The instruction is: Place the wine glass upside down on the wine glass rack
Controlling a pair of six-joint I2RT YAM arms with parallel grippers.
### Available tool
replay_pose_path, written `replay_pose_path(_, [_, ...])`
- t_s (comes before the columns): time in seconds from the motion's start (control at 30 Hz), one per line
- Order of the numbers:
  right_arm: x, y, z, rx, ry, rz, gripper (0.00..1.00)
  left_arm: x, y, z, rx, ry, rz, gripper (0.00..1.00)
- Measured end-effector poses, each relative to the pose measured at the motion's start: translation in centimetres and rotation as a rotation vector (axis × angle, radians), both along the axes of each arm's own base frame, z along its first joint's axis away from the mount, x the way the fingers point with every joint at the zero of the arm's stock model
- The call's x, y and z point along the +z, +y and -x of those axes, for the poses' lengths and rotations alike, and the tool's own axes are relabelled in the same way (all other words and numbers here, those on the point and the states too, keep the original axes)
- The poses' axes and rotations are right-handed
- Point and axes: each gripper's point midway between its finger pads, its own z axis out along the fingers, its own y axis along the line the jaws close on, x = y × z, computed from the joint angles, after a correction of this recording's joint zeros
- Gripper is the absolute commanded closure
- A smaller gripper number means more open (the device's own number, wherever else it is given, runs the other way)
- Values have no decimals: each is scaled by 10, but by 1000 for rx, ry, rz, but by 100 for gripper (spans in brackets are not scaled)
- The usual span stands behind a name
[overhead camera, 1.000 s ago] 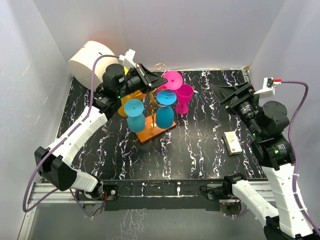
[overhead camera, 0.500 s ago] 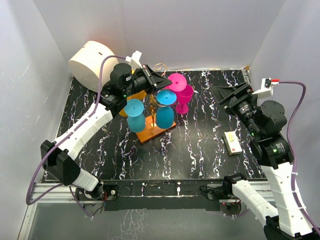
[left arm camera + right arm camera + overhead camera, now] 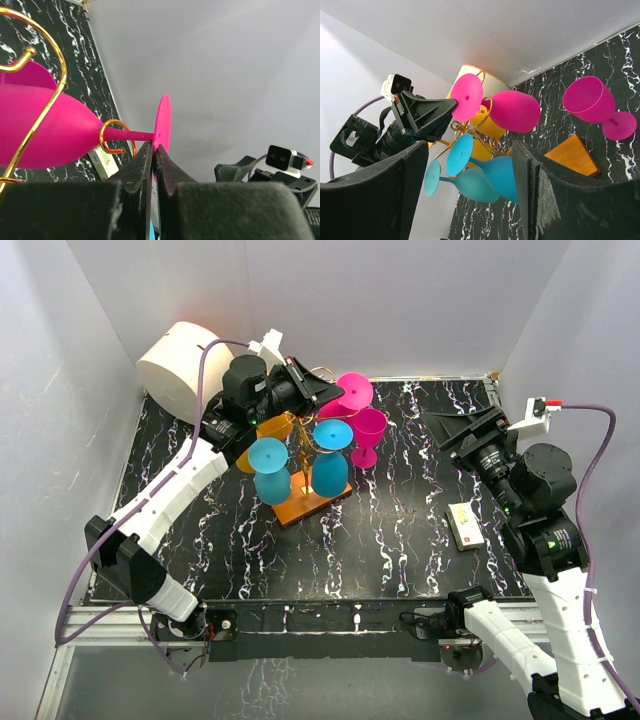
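A pink wine glass lies sideways high on the wine glass rack, its stem passing through a gold loop. My left gripper is shut on the edge of its round foot. From the right wrist, foot and bowl show beside the left gripper. Two blue glasses and orange ones hang on the rack above its wooden base. My right gripper stands open at the right, away from the rack, holding nothing.
A second pink glass stands upright on the marble table just right of the rack. A white cylinder sits at the back left corner. A small yellow-white box lies near the right arm. White walls close in three sides.
My left arm has swung right and toward the back, shifting the pink glass's foot slightly, level, with the glass already in the rack. The right arm has not moved.
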Motion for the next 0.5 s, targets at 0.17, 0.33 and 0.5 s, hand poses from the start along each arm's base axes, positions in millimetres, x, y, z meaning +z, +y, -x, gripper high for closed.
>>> replay_pose_path(0.17, [0, -2, 0, -10, -2, 1, 34, -4, 5, -6, 42, -8, -36, 100])
replay_pose_path(0.33, [1, -3, 1, -13, -5, 1, 34, -11, 10, -10, 69, -3, -73, 100])
replay_pose_path(0.5, [1, -3, 1, -15, -4, 1, 34, -21, 16, -13, 105, 11, -118, 93])
